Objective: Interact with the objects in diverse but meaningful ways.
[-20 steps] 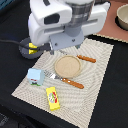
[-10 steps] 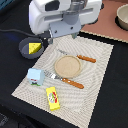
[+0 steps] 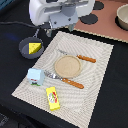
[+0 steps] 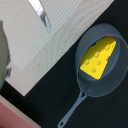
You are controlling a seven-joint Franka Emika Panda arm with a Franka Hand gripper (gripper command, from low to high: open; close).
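Cheese wedge (image 3: 34, 47), yellow and holed, lies inside the dark grey frying pan (image 3: 26, 50), which sits on the black bench (image 3: 115, 95) just off the striped placemat (image 3: 95, 75) at about ten o'clock from the round wooden plate (image 3: 67, 65). The wrist view shows the same cheese wedge (image 4: 98, 58) resting in the pan (image 4: 95, 85), with the pan's handle reaching away over the dark surface. A knife (image 3: 79, 57) with an orange handle lies at one o'clock of the plate and a fork (image 3: 65, 80) at six o'clock. The white-blue milk carton (image 3: 34, 76) stands at eight o'clock, the yellow box (image 3: 53, 98) at seven o'clock. The robot's white arm (image 3: 57, 12) hangs at eleven o'clock above the mat; its claw is open.
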